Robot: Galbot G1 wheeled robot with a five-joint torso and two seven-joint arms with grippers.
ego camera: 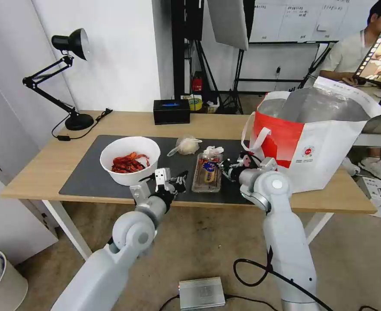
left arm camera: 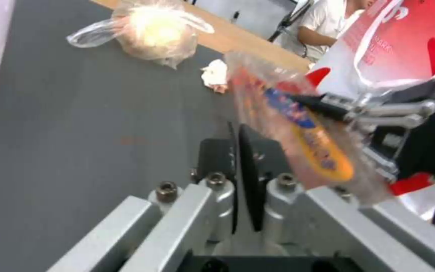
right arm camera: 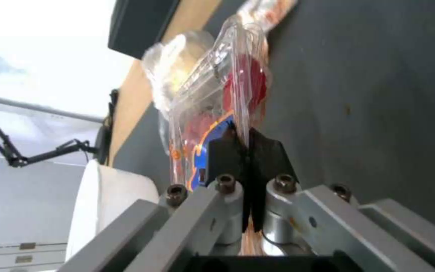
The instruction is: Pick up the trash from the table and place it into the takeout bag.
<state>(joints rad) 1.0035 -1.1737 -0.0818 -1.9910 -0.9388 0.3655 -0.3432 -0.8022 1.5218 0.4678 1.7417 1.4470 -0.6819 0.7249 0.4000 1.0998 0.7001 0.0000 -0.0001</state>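
Tray clear, hinged, red bits inside.

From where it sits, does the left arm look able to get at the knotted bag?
Probably yes. The left gripper, fingers slightly open, hovers over the mat between the bowl and the tray; bare mat leads to the knotted bag. It must open wider first.
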